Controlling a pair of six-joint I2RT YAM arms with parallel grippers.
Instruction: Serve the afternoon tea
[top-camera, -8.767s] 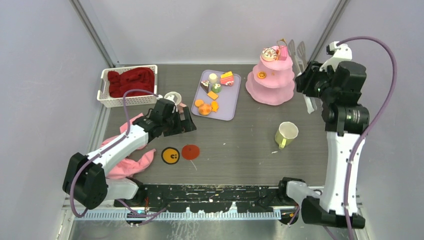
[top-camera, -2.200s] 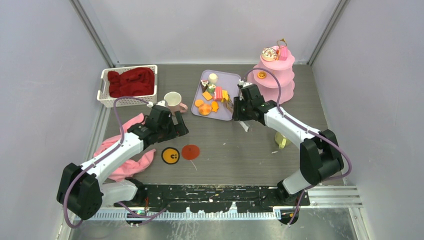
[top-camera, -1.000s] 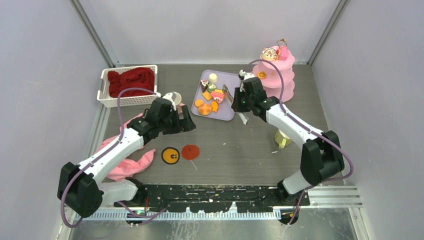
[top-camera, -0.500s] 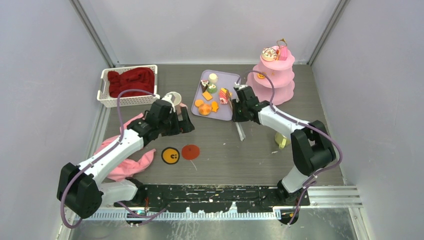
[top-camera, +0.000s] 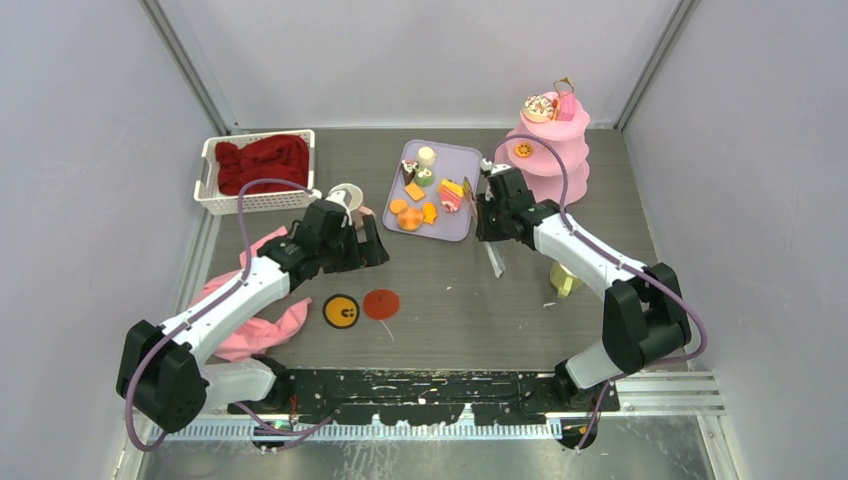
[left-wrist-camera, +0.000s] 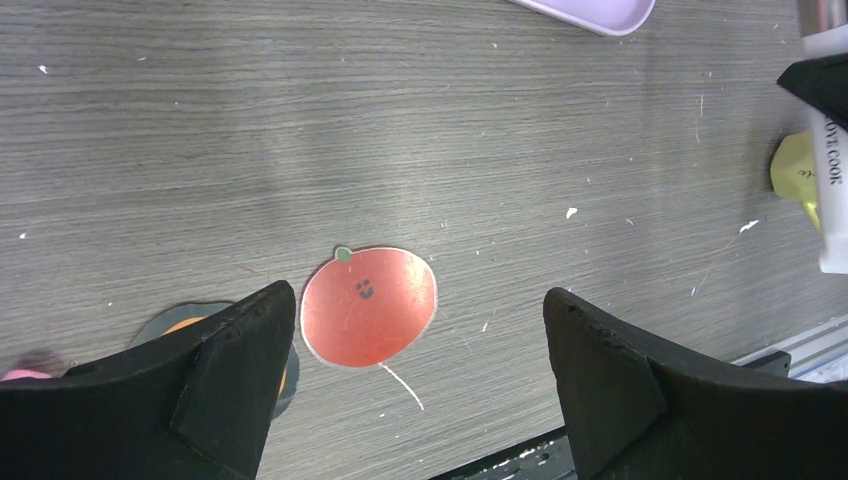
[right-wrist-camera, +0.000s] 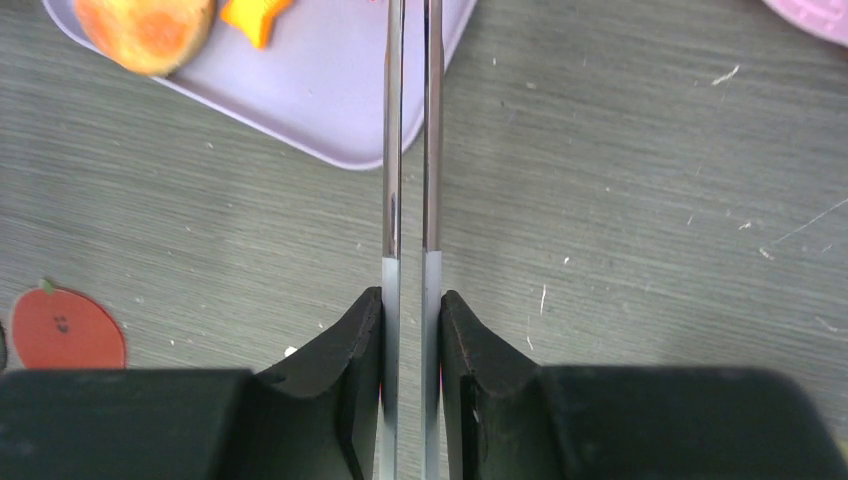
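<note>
Closest to the arm bases, well in front of the lilac tray (top-camera: 455, 226) and to its left, a crumpled pink cloth (top-camera: 258, 312) lies on the grey counter (top-camera: 450, 310). Two round coasters sit side by side just right of it: an orange coaster (top-camera: 342, 311) and a red coaster (top-camera: 381, 303) with a small face.

The left gripper (top-camera: 371, 248) hovers in front of the tray's left corner, above the red coaster. Its jaws are spread wide and hold nothing.

In front of the tray and to its right stands a yellow-green mug (top-camera: 562, 284), mostly hidden by the right arm.

The right gripper (right-wrist-camera: 410, 322) is at the tray's right edge, clamped tight on a pair of long metal tweezers (right-wrist-camera: 405, 150). Its fingers (right-wrist-camera: 362, 335) squeeze the two blades nearly together. The tweezers' white tail points back toward the near edge of the counter. Their tips reach over the tray to a striped cake slice (top-camera: 452, 193) in pink and yellow on the tray's right part. Whether the tips pinch it cannot be told.

The rest of the toy sweets (top-camera: 412, 205) lie on the tray's left half: orange pieces nearer, brown, green and cream ones farther back.

Just left of the tray, a cream mug (top-camera: 345, 194) shows behind the left arm.

Farther left of the tray, a white basket (top-camera: 208, 180) holds a red cloth (top-camera: 262, 162).

To the tray's right and farther back stands a pink tiered stand (top-camera: 545, 175). A sprinkled donut (top-camera: 540, 107) and a pink cake (top-camera: 566, 105) are on its top tier, and an orange cookie (top-camera: 523, 150) is on the tier below.
</note>
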